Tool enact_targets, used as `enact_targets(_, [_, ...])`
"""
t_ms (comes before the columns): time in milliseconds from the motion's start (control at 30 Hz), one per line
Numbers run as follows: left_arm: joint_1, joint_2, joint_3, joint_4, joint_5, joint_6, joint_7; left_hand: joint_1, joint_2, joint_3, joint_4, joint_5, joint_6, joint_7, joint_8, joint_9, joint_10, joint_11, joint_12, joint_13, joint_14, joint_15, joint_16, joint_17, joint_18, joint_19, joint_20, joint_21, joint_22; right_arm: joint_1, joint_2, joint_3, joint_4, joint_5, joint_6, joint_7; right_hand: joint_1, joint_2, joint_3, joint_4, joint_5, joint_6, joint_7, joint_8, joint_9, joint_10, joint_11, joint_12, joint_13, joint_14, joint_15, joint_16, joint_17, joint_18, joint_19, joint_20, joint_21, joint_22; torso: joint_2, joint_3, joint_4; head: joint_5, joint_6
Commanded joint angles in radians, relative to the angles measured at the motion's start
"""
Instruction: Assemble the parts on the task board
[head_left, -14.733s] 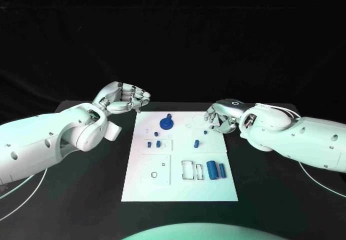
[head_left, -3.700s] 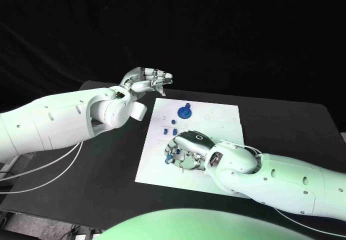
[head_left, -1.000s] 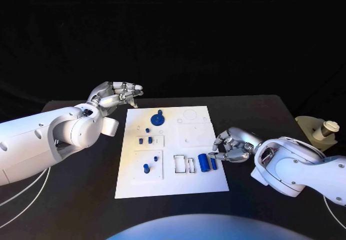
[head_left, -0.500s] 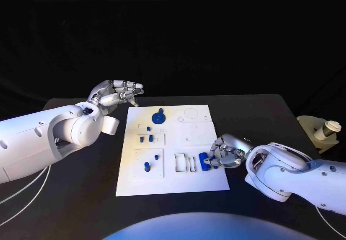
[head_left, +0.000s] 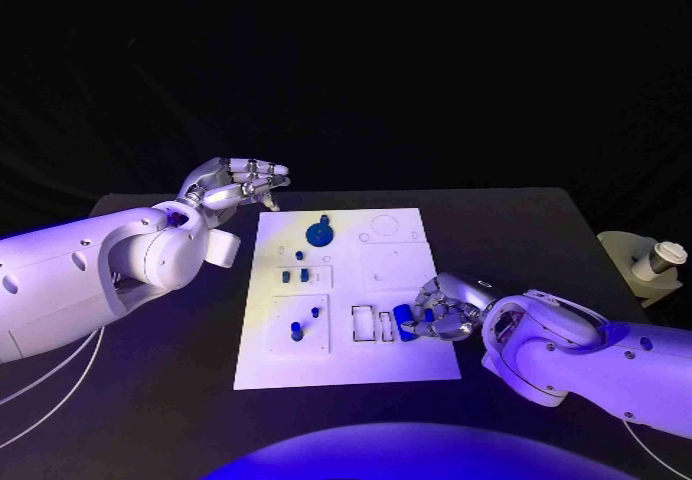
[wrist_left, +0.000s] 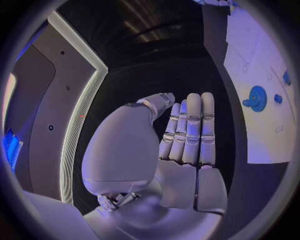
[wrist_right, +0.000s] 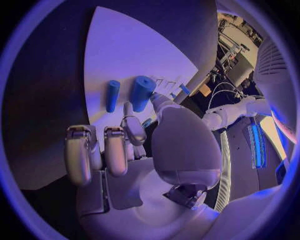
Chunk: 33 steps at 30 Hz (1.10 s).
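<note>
The right hand (head_left: 444, 312) is raised over the task board's (head_left: 346, 365) right edge, its fingers (wrist_right: 133, 127) half curled, reaching toward a thick blue cylinder (wrist_right: 142, 93) and a thinner blue peg (wrist_right: 112, 95) lying on the board; whether they touch either, I cannot tell. The left hand (head_left: 235, 184) hangs above the worktop (head_left: 159, 400) near the board's far left corner, fingers straight and together, holding nothing.

The tabletop (head_left: 562, 225) is black and matte, and its far edge runs straight across under a dark backdrop (head_left: 375, 90). Off the tabletop's right edge sits a pale stand (head_left: 635, 262), and on it a small white cylinder (head_left: 663, 256) stands upright with a dark band near its top. By the tabletop's left edge, thin white cables (head_left: 51, 385) loop down toward the near-left corner. What the stand rests on cannot be made out against the dark.
</note>
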<state>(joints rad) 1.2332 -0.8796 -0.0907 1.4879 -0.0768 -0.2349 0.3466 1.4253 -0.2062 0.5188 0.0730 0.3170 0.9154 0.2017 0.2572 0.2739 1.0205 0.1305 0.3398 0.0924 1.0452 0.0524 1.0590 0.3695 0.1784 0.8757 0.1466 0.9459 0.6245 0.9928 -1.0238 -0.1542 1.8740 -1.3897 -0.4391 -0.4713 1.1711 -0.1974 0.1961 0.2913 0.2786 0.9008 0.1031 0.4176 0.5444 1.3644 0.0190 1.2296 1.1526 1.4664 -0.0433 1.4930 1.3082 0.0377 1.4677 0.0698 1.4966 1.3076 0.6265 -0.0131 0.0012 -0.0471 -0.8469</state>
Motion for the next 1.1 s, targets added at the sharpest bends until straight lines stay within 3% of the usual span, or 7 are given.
enact_targets(33, [0.0,0.0,0.001,0.004,0.006,0.017,0.008,-0.002,0.009,-0.004,0.003,-0.001,-0.01,0.0,0.005,-0.001,-0.007,0.001,0.004,-0.001,-0.005,0.001,0.003,-0.001,0.006,0.008,0.0,-0.005,-0.001,-0.006,0.01,0.0,-0.012,-0.047,0.027,-0.018,-0.01,0.002,-0.005,0.0,-0.003,-0.002,-0.004,0.008,0.001,0.007,0.001,0.004,0.003,0.066,-0.004,0.005,0.048,-0.021,0.071,-0.009,0.005,0.238,-0.001,-0.0005,0.0002,0.002,-0.001])
enact_targets(267, [0.001,-0.002,0.001,0.005,0.006,0.02,0.005,-0.005,0.009,-0.005,0.004,-0.001,-0.011,0.0,0.006,-0.002,-0.008,0.002,0.006,-0.001,-0.006,0.002,0.003,-0.002,0.006,0.008,0.0,-0.007,-0.003,-0.021,0.037,0.0,-0.036,-0.074,0.039,-0.034,-0.011,0.005,-0.012,0.0,-0.008,0.001,-0.005,0.013,0.001,0.008,0.0,0.006,0.009,0.066,-0.005,0.005,0.05,-0.021,0.071,-0.009,0.005,0.238,-0.001,-0.0005,-0.0003,0.004,-0.002])
enact_targets(400, [0.001,-0.003,0.001,0.005,0.006,0.022,0.004,-0.005,0.009,-0.005,0.004,-0.001,-0.011,0.0,0.006,-0.002,-0.008,0.002,0.006,-0.001,-0.006,0.002,0.003,-0.002,0.006,0.008,0.0,-0.007,-0.003,-0.027,0.049,0.0,-0.043,-0.08,0.028,-0.039,0.0,0.019,-0.015,-0.001,-0.001,0.011,-0.009,0.023,0.001,0.014,-0.003,0.017,0.027,0.067,-0.007,0.007,0.054,-0.022,0.072,-0.011,0.008,0.24,0.0,-0.0003,0.0006,0.003,-0.002])
enact_targets(633, [0.001,-0.003,0.001,0.005,0.006,0.023,0.003,-0.005,0.009,-0.005,0.004,-0.001,-0.011,0.0,0.006,-0.002,-0.008,0.002,0.006,-0.001,-0.006,0.002,0.003,-0.002,0.006,0.008,0.0,-0.007,-0.003,-0.03,0.049,0.0,-0.038,-0.076,-0.038,-0.038,0.018,0.044,-0.01,-0.001,0.025,0.032,-0.017,0.037,-0.001,0.021,-0.01,0.025,0.045,0.068,-0.013,0.009,0.059,-0.023,0.074,-0.015,0.013,0.242,-0.001,-0.0005,0.0007,0.003,0.0])
enact_targets(867, [0.001,-0.003,0.001,0.006,0.006,0.023,0.003,-0.006,0.009,-0.006,0.006,-0.001,-0.011,0.001,0.007,-0.002,-0.009,0.002,0.007,-0.002,-0.006,0.002,0.003,-0.002,0.006,0.008,0.0,-0.007,-0.003,-0.029,0.028,0.005,-0.008,-0.057,-0.121,-0.026,0.044,0.069,0.008,-0.004,0.055,0.054,-0.028,0.05,-0.003,0.036,-0.02,0.043,0.076,0.07,-0.021,0.013,0.07,-0.025,0.08,-0.022,0.023,0.246,-0.001,0.0008,-0.0025,0.008,-0.001])
enact_targets(1100, [0.001,-0.001,0.001,0.004,0.006,0.023,0.003,-0.006,0.009,-0.006,0.006,-0.001,-0.011,0.001,0.007,-0.002,-0.009,0.002,0.007,-0.002,-0.006,0.002,0.003,-0.002,0.006,0.008,0.0,-0.007,-0.003,0.0,0.012,0.011,0.047,-0.02,-0.15,-0.017,0.051,0.075,0.014,-0.003,0.057,0.061,-0.032,0.055,-0.004,0.039,-0.023,0.043,0.079,0.07,-0.023,0.014,0.072,-0.026,0.081,-0.024,0.027,0.248,-0.003,0.0,-0.0015,0.008,0.002])
